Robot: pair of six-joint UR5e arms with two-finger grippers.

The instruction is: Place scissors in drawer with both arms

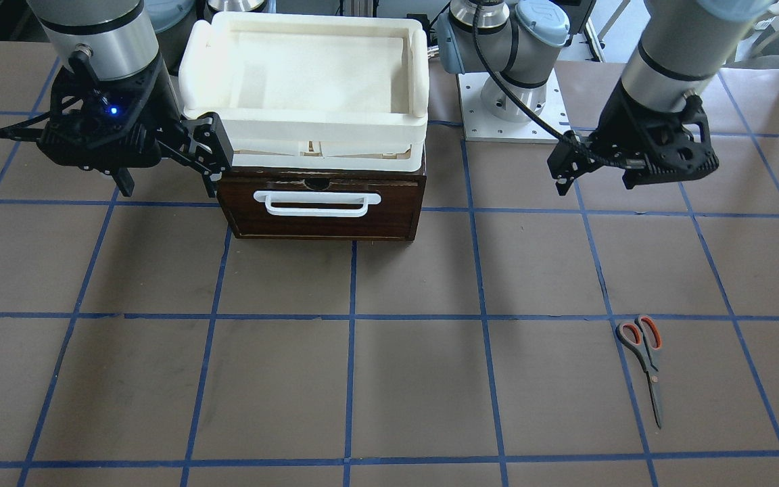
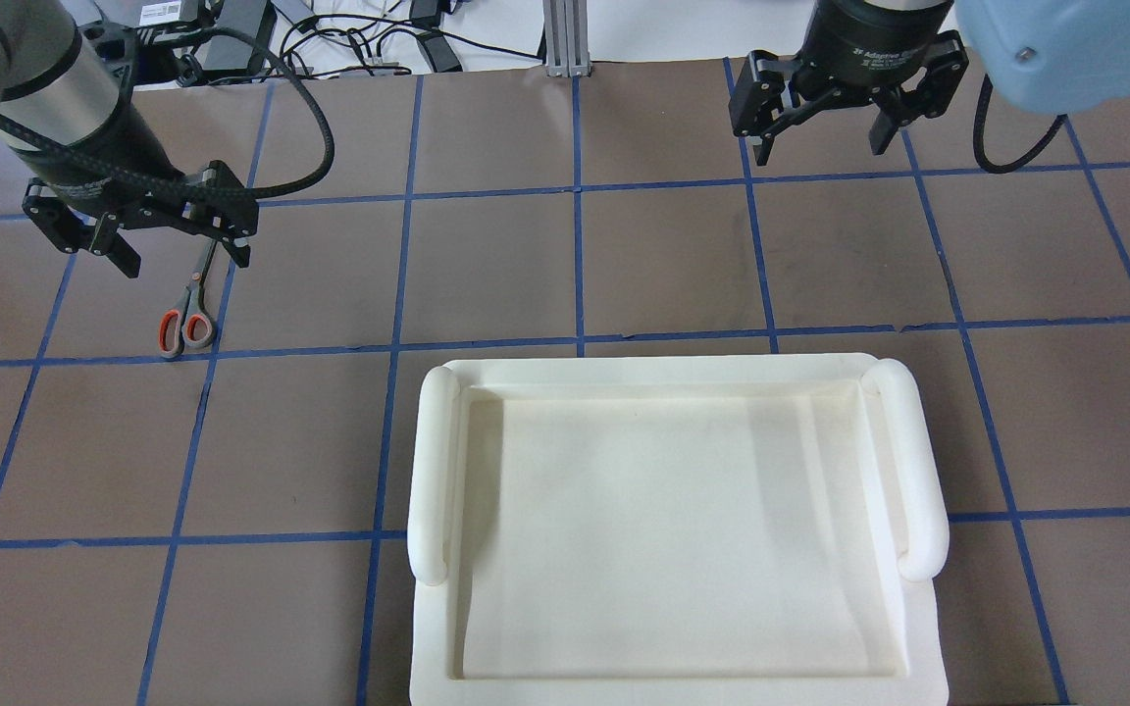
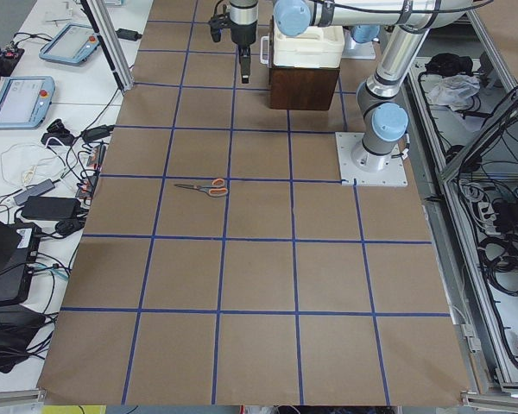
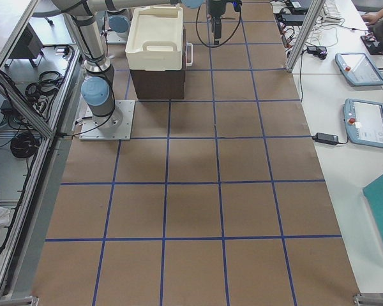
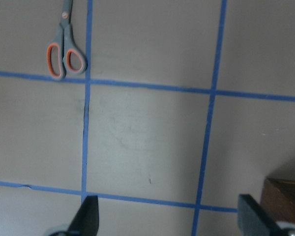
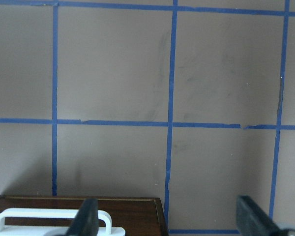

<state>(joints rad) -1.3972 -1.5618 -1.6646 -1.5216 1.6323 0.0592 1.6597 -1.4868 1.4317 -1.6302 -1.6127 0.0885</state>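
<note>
The scissors (image 1: 642, 358) lie flat on the brown table with grey handles lined orange; they also show in the overhead view as scissors (image 2: 186, 316) and at the top left of the left wrist view as scissors (image 5: 65, 53). My left gripper (image 2: 180, 257) hangs open above the table, short of the scissors, nothing between its fingers. The dark brown drawer (image 1: 322, 211) is closed, its white bar handle (image 1: 317, 203) facing the operators' side. My right gripper (image 1: 168, 179) stands open beside the drawer's front corner, empty; the right wrist view shows the drawer front (image 6: 137, 209) below it.
A white foam tray (image 1: 305, 122) sits on top of the drawer box. The left arm's base plate (image 1: 512, 111) is bolted beside it. Blue tape lines grid the brown table. Tablets and cables lie on side benches beyond the table edges.
</note>
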